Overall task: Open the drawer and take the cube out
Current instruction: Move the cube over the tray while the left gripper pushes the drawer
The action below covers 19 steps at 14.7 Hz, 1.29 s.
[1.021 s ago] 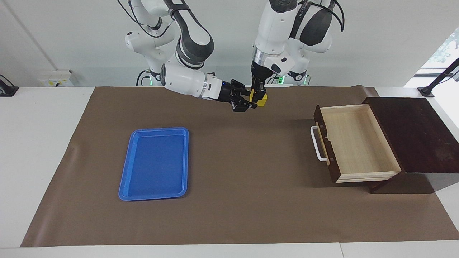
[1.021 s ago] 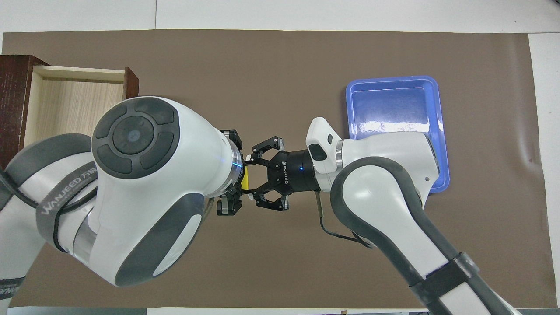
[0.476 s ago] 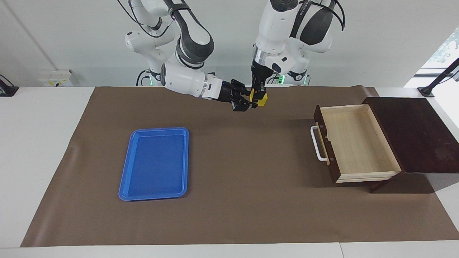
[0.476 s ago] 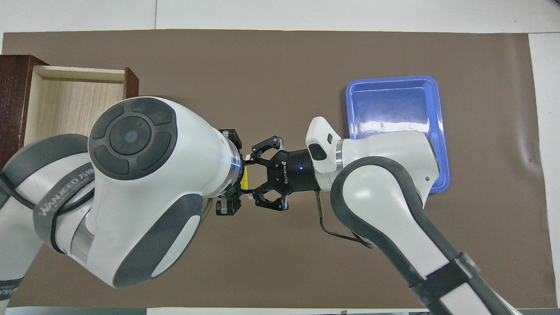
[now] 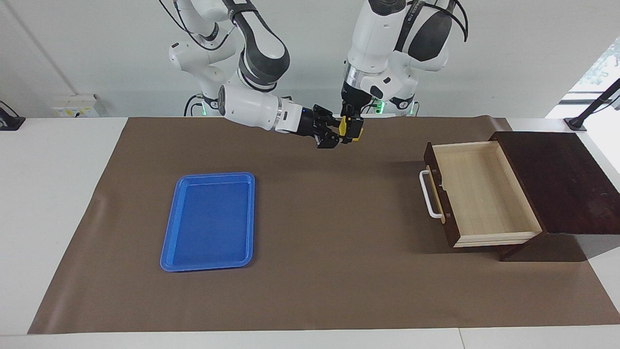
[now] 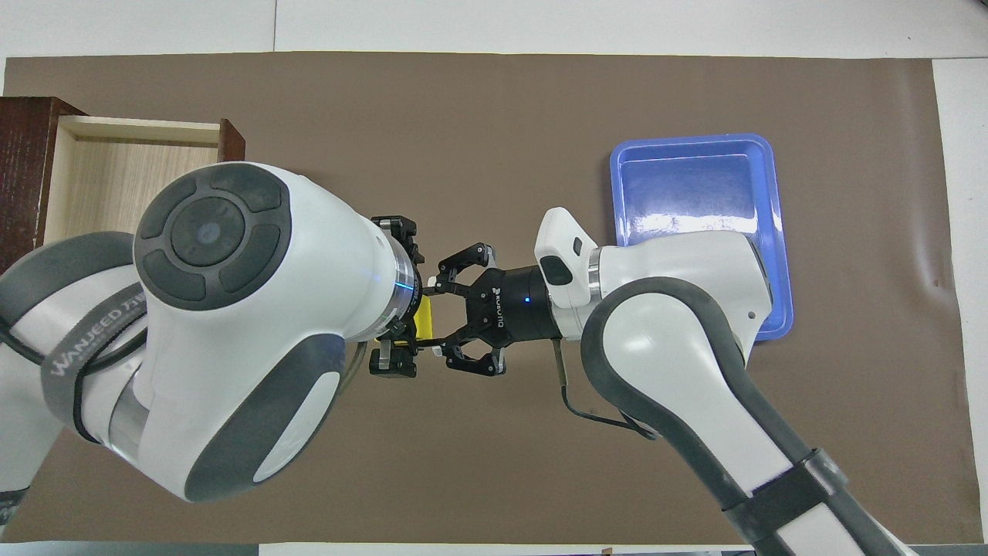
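Cube [image 5: 350, 130] looks like an easy customer to me: small, hard, plain flat faces, probably light, nothing fragile about it. I'd guess the smooth sides could be a bit slippery, so the sane grab is square across two opposite faces, not on corners or edges. Right now it's up in the air over the mat, in the middle of the table close to the robots' end, nowhere near the drawer it's meant to come out of. Going across the facing view: the tray [image 5: 167, 242] sits flat toward the right arm's end of the table with nothing in it. Next, the right arm reaches in low with its forearm nearly level, and the right gripper [image 5: 339, 134] points sideways at the cube with its fingers spread, one on each side of it in the overhead view. I can't tell whether they touch it. Then the left arm comes almost straight down from above, and the left gripper [image 5: 351, 132] points at the table and is letting go of the cube. Looks like a mid-air handover setup to me. Last, the drawer [image 5: 484, 189] is toward the left arm's end, pulled well out of its box, pale inside showing and bare, with the handle [image 5: 428, 194] facing the tray.
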Tool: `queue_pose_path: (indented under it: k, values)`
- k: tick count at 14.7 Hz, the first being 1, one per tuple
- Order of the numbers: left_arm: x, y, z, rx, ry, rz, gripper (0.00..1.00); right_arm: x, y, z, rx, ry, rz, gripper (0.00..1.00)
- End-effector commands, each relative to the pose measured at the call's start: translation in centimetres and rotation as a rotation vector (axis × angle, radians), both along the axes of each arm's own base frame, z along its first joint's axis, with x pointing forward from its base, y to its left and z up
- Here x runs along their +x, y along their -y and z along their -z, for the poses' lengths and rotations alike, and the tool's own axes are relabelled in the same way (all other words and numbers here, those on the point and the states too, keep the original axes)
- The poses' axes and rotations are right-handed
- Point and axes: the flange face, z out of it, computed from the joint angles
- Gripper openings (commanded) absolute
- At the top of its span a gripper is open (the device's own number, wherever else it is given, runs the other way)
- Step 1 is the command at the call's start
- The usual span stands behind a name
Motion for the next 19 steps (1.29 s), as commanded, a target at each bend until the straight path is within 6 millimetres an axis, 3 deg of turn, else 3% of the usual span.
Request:
queue_pose_path:
  k: [1,4,8,12,14,17,19]
  values:
    - [0.8,-3.1,-0.5,0.004,0.016,0.006,1.0,0.0,0.4,-0.7,0.034,-0.01,0.005,0.0]
    - [3.5,-9.2,1.4,0.019,0.007,0.031,1.0,0.6,1.4,-0.6,0.037,-0.02,0.006,0.0]
    - [7.1,-15.9,5.6,0.008,0.09,-0.053,1.0,2.3,5.7,-0.3,0.02,-0.036,-0.012,0.0]
    - [9.6,-18.1,12.2,0.086,0.117,-0.06,1.0,4.1,11.6,0.3,-0.046,-0.037,-0.021,0.0]
    - [10.9,-21.1,13.3,0.1,0.13,-0.103,1.0,4.9,15.0,1.0,-0.09,-0.035,0.001,0.0]
    - [10.9,-22.8,15.3,0.129,0.145,-0.078,1.0,5.9,20.4,2.1,-0.142,-0.03,0.049,0.0]
    - [11.3,-25.4,15.5,0.132,0.161,-0.086,1.0,5.9,24.1,3.1,-0.184,-0.043,0.085,0.0]
